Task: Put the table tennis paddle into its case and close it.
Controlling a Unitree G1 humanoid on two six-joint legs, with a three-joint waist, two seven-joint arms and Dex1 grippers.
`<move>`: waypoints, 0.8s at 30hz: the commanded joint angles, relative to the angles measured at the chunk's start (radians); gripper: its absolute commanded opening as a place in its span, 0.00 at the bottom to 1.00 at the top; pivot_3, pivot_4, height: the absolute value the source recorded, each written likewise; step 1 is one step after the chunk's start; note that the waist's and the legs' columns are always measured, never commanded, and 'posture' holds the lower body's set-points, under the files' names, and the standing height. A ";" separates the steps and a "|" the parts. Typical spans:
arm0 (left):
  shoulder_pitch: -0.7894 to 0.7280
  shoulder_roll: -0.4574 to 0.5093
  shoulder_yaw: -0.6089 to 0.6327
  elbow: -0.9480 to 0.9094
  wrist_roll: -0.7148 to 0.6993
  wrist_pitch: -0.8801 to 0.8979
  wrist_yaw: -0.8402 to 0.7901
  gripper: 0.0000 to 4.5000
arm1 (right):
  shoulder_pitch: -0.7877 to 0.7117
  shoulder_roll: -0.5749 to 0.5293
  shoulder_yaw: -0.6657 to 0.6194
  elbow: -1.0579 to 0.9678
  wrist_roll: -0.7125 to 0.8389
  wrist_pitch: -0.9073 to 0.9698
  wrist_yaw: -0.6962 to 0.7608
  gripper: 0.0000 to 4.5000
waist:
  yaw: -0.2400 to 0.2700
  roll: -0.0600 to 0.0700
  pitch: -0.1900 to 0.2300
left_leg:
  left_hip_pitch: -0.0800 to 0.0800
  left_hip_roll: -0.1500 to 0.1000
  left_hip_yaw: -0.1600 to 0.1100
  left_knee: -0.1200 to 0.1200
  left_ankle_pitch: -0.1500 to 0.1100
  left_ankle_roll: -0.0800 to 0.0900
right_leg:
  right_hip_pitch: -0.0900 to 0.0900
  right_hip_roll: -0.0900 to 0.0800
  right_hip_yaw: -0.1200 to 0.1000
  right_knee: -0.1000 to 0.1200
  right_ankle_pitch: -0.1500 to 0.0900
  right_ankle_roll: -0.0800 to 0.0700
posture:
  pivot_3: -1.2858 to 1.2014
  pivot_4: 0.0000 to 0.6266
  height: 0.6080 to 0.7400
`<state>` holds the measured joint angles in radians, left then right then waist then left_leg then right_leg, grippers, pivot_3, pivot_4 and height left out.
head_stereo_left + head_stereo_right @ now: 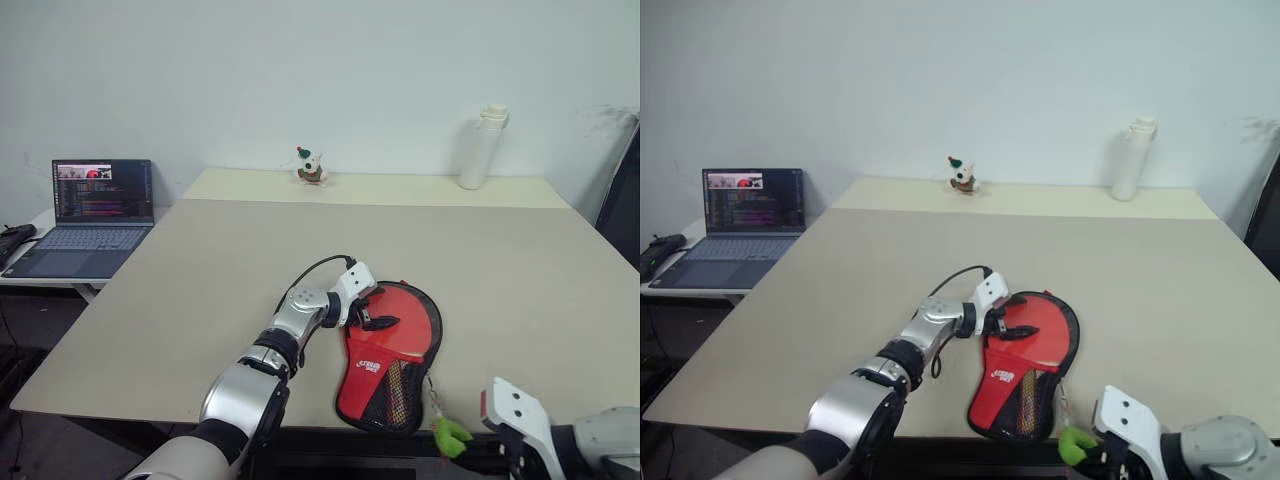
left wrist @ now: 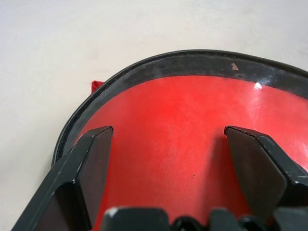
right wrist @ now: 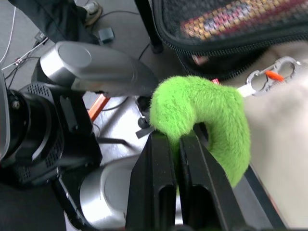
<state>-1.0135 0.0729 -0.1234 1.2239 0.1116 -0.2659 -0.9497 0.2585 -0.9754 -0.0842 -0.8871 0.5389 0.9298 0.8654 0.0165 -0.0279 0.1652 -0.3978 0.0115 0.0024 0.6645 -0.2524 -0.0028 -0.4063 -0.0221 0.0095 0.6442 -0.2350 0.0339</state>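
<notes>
The case (image 1: 385, 385) lies near the table's front edge, its red side with white logo and black mesh facing up. The table tennis paddle (image 1: 408, 312) sits in it, its smooth red face showing inside the black rim (image 2: 144, 67); the handle shows through the mesh. My left gripper (image 1: 372, 320) is open, its fingers (image 2: 94, 159) spread just above the red face (image 2: 168, 110). At the table edge, my right gripper (image 3: 175, 137) is shut on the fuzzy green tag (image 3: 211, 110), which hangs from the case by a cord and a silver clip (image 3: 274, 72).
An open laptop (image 1: 95, 215) sits on a low side table at the left. A white bottle (image 1: 483, 148) and a small figurine (image 1: 311, 167) stand at the far end of the beige table (image 1: 250, 250). The case lies close to the front edge.
</notes>
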 commanded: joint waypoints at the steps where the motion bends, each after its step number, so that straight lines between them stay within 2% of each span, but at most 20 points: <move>1: 0.008 -0.001 -0.014 0.018 0.017 0.003 0.002 0.90 | -0.054 0.014 -0.041 0.009 0.100 0.058 0.000 0.01 | 0.000 0.000 0.000 | 0.000 0.000 0.000 0.000 0.000 0.000 | 0.000 0.000 0.000 0.000 0.000 0.000 | 0.52 0.24 1.00; 2: 0.007 0.002 -0.010 0.014 0.012 -0.001 -0.004 0.90 | -0.072 0.014 -0.062 0.023 0.123 0.074 0.000 0.01 | 0.000 0.000 0.000 | 0.000 0.000 0.000 0.000 0.000 0.000 | 0.000 0.000 0.001 0.000 0.000 0.000 | 0.52 0.24 1.00; 5: 0.008 0.016 0.007 -0.012 -0.010 -0.019 -0.022 0.90 | -0.114 0.000 -0.112 0.045 0.178 0.100 0.006 0.17 | 0.000 -0.001 0.000 | 0.001 0.000 0.000 0.001 0.000 0.000 | 0.000 0.000 0.001 0.000 0.000 0.000 | 0.52 0.24 1.00; 11: 0.033 0.053 0.055 -0.142 -0.088 -0.027 -0.078 0.90 | -0.215 0.030 -0.212 0.047 0.356 0.198 -0.075 0.61 | -0.007 -0.002 0.002 | 0.000 0.001 0.000 0.000 0.000 0.000 | -0.001 0.001 0.002 0.001 0.000 0.000 | 0.52 0.24 1.00; 13: 0.044 0.067 0.069 -0.197 -0.119 -0.001 -0.104 0.90 | -0.270 0.038 -0.228 0.077 0.402 0.219 -0.110 0.61 | -0.010 -0.003 0.004 | -0.001 0.001 0.000 0.000 0.000 0.000 | -0.002 0.001 0.002 0.001 0.000 0.000 | 0.52 0.24 1.00; 16: 0.069 0.129 0.113 -0.331 -0.196 0.088 -0.152 0.90 | -0.470 0.119 -0.217 0.248 0.377 0.211 -0.237 0.61 | -0.023 -0.006 0.006 | 0.000 0.002 0.001 0.000 0.000 0.000 | -0.002 0.001 0.003 0.002 0.002 -0.001 | 0.52 0.24 1.00; 19: 0.113 0.180 0.133 -0.456 -0.258 0.207 -0.195 0.90 | -0.589 0.186 -0.130 0.396 0.249 0.164 -0.338 0.61 | -0.025 -0.006 0.007 | 0.000 0.002 0.002 0.000 0.000 0.000 | -0.002 0.001 0.004 0.002 0.003 -0.001 | 0.52 0.24 1.00; 24: 0.238 0.298 0.115 -0.692 -0.323 0.388 -0.303 0.90 | -0.684 0.294 -0.005 0.600 0.059 0.043 -0.433 0.61 | -0.025 -0.005 0.007 | -0.002 0.002 0.002 -0.002 0.000 0.000 | -0.006 0.002 0.005 0.003 0.004 -0.006 | 0.52 0.24 1.00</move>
<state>-0.7817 0.3487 -0.0054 0.6212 -0.1742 0.0715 -1.2184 -0.3991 -0.6918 -0.1036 -0.3110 0.6443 1.0252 0.4520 -0.0088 -0.0333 0.1719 -0.4009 0.0135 0.0045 0.6621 -0.2521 -0.0024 -0.4139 -0.0206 0.0146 0.6473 -0.2309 0.0266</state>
